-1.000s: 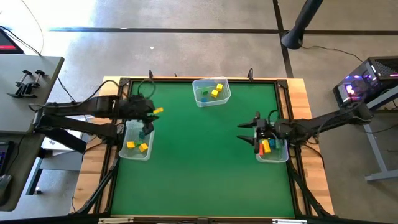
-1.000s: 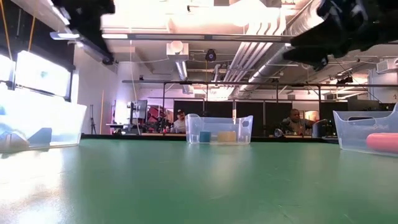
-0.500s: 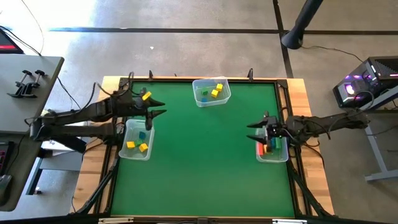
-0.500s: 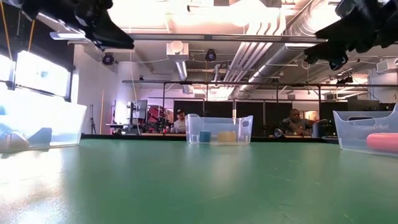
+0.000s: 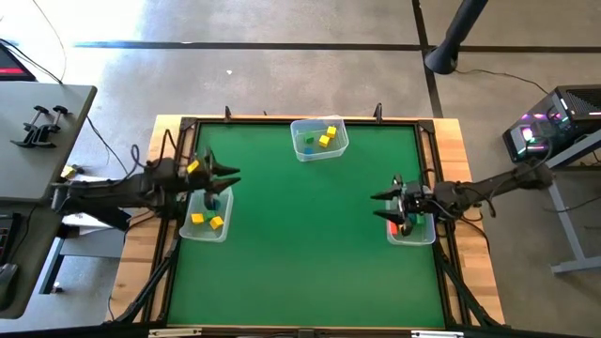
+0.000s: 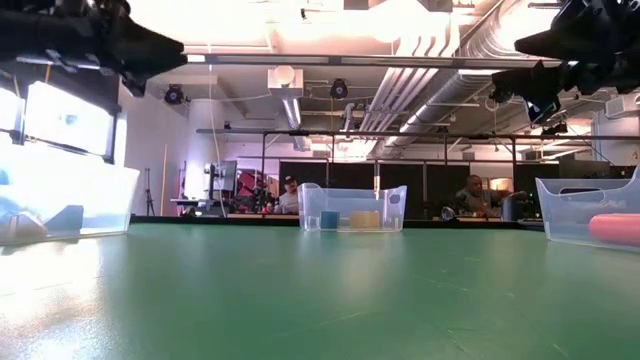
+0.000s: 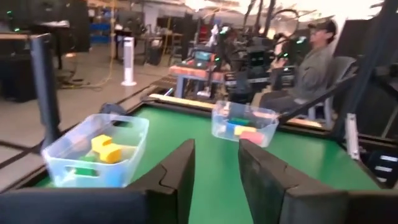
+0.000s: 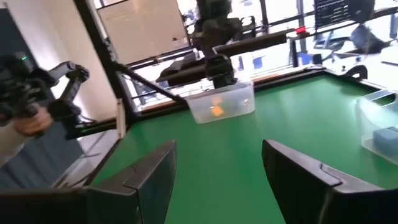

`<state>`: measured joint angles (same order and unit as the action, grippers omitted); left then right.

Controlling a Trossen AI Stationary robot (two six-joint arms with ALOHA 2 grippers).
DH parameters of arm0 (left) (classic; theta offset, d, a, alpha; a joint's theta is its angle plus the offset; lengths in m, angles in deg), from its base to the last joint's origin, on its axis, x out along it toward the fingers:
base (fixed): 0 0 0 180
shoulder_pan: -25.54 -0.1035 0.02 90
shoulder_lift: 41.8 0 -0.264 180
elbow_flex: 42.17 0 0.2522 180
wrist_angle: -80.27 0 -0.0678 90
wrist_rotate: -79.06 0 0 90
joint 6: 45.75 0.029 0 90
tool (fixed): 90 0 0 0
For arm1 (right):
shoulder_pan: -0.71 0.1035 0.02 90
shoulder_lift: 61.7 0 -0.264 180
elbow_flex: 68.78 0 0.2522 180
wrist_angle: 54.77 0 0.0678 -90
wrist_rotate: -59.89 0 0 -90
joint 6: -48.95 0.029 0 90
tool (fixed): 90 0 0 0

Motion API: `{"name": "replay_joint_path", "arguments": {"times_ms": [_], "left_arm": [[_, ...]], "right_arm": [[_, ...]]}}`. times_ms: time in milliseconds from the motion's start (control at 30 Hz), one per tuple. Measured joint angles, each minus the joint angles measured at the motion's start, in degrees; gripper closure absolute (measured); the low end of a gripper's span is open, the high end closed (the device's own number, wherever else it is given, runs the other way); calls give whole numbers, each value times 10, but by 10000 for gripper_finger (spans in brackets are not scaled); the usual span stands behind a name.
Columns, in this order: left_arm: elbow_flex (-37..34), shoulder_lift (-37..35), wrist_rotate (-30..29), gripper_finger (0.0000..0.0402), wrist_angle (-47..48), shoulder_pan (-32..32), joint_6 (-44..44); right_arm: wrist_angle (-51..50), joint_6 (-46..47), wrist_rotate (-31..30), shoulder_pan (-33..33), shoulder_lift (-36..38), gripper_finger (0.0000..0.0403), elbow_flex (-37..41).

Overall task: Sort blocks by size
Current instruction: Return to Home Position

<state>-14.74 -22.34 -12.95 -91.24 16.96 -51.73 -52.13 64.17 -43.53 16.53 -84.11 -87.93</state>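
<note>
Left tool open, empty, hovering over the left bin. Right tool same (spread wider) by the right bin. Blocks sit binned, under and behind the tips, so I'd guess retreat's clear.

A flat green table runs away from me. At its far end stands a clear plastic bin with a small blue block and a yellow block inside. A clear bin on the left holds a slanted blue block. A clear bin on the right holds a red-orange piece. The dark left gripper hangs high up on the left. The dark right gripper hangs high up on the right. Far behind the table, a seated person and another seated person are in the room.
</note>
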Motion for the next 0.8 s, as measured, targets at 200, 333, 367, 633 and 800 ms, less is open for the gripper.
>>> {"name": "replay_joint_path", "arguments": {"times_ms": [200,333,367,633,800], "left_arm": [[-55,-1,-68,336,-50,94,7],[-75,-9,-85,361,-53,135,16],[-80,-15,-89,366,-53,142,16],[-86,-92,-94,397,3,159,31],[-86,-170,-109,401,69,159,28]], "right_arm": [[2,-7,-41,29,0,169,0],[2,-6,-71,53,0,171,0],[2,-7,-80,59,0,174,0],[-33,-37,-111,86,42,266,0],[-97,-29,-82,86,105,315,0]]}}
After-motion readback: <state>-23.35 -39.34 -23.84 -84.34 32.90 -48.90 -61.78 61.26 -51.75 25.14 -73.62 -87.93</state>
